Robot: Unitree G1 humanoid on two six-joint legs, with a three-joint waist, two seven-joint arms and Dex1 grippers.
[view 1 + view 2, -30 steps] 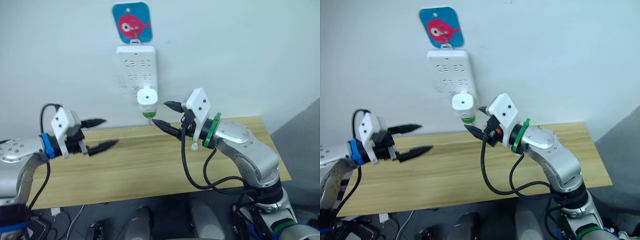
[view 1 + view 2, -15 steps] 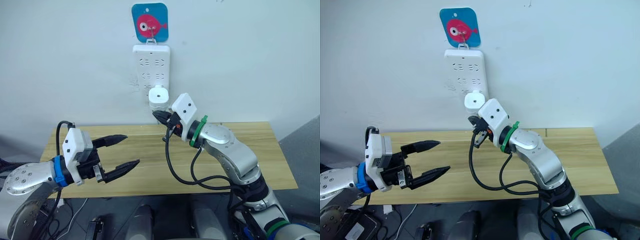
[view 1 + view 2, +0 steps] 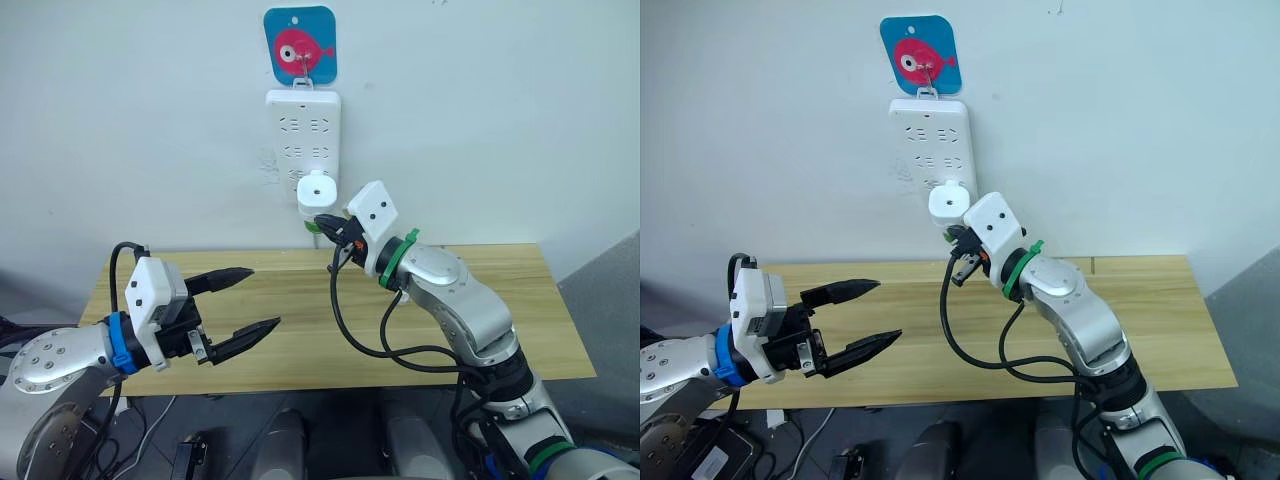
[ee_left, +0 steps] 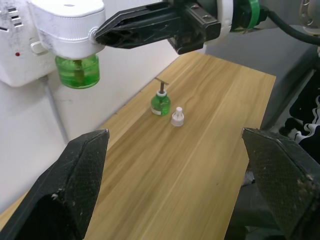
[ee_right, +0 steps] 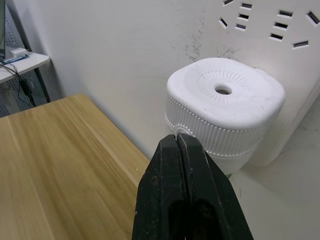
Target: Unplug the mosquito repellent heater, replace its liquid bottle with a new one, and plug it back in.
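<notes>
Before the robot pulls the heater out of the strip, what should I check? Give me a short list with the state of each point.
1. Mosquito repellent heater seated in the wall power strip: ok.
2. Right gripper open wide enough to take the heater: not ok; its fingers are shut, with the tips at the heater's side.
3. Left gripper free to help: ok; open, holding nothing, above the table.
4. Old green bottle in place under the heater: ok.
5. New green bottle ready: ok; upright on the table, white cap beside it.
6. Strip switched off: cannot tell.
</notes>
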